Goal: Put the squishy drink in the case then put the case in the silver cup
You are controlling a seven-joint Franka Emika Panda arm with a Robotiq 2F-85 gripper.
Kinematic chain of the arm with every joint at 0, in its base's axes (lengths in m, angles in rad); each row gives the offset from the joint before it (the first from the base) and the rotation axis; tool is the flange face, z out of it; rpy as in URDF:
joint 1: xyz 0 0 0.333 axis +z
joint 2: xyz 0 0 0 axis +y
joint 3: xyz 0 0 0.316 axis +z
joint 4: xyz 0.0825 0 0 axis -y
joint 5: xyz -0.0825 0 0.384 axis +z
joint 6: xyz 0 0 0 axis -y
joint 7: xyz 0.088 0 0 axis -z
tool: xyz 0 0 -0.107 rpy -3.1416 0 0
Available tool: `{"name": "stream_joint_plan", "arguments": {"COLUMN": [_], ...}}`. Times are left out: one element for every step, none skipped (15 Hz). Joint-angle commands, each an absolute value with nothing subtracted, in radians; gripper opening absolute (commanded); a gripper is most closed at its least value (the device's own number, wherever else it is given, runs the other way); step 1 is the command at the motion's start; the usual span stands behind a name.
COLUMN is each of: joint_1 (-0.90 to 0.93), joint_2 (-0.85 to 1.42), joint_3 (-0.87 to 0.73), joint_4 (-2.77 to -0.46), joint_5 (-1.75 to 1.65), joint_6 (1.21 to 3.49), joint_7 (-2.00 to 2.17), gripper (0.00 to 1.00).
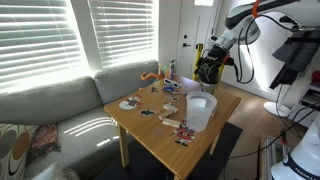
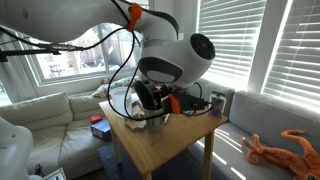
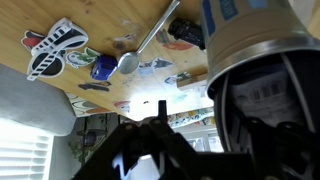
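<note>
In the wrist view the silver cup (image 3: 262, 48) fills the right side, very close. Its shiny wall mirrors the wooden table (image 3: 90, 25) and its inside is dark. My gripper (image 3: 158, 135) is a dark silhouette at the bottom, beside the cup; I cannot tell whether its jaws are open. A black-and-white striped flat item (image 3: 55, 50) and a small blue item (image 3: 103, 68) lie on the table to the left. I cannot tell which is the case or the squishy drink. In an exterior view the gripper (image 1: 208, 65) hangs over the table's far end.
A metal spoon (image 3: 135, 55) lies on the table. A large white tub (image 1: 200, 110) stands near the front right, with small items around it. An orange toy (image 1: 150, 76) is at the back edge. A sofa (image 1: 60, 120) flanks the table. The arm (image 2: 170, 60) blocks much of an exterior view.
</note>
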State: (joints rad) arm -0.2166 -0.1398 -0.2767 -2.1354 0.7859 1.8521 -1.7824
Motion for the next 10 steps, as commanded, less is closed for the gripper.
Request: {"name": "stream_joint_plan", "arguments": {"joint_1": [-0.224,-0.225,-0.226,-0.227,-0.227,-0.228,-0.228,-0.229,-0.229,-0.229], "joint_2": [-0.154,-0.153,-0.153,-0.152,-0.151,-0.150,-0.150,-0.150,-0.149,-0.149], "joint_3": [-0.291,-0.293,-0.295,-0.298,-0.300,-0.301,-0.303,-0.305,-0.306,-0.307], "joint_4": [-2.119,-2.115,-2.112,-2.108,-2.105,-2.103,-2.102,-2.100,-2.099,-2.097], "joint_5": [0.817,0.817,0.818,0.818,0.818,0.819,0.820,0.820,0.820,0.820], "joint_6": [1.804,1.796,1.790,1.784,1.779,1.773,1.768,1.762,1.759,1.757], "joint_7": [-1.783,-1.782,-1.781,-1.780,-1.780,-1.779,-1.779,-1.778,-1.777,-1.778], "gripper": [0.59,0.58,0.58,0.58,0.57,0.57,0.58,0.59,0.60,0.62]}}
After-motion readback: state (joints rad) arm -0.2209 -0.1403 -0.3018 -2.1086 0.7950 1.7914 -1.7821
